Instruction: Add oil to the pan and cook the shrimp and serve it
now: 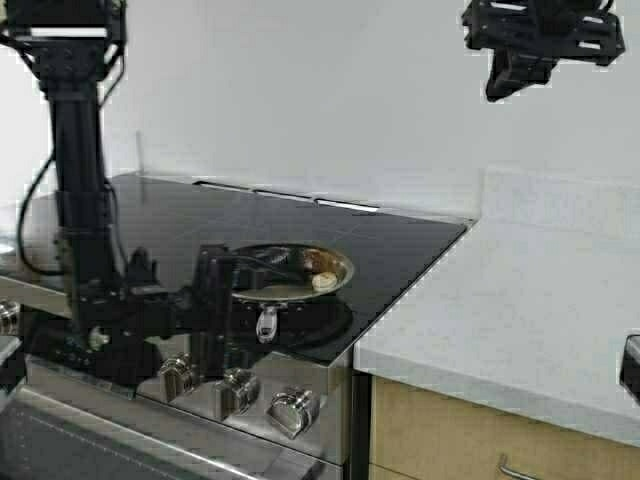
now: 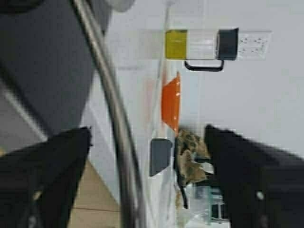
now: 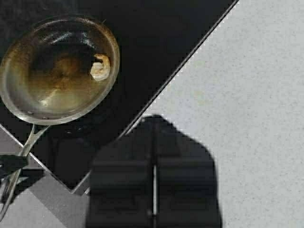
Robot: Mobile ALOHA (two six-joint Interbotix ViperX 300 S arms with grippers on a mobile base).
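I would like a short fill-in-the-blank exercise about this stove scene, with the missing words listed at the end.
1. The shrimp lies inside the ____.
2. The pan stands on the black ____.
3. The right gripper, raised over the counter, has its fingers ____.
4. The left gripper is at the pan's ____.

Missing words: pan; stove; shut; handle

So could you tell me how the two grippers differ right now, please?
The left gripper sits low at the stove's front edge by the pan handle, fingers open; the right gripper hangs high above the white counter, fingers shut on nothing. Both are black.
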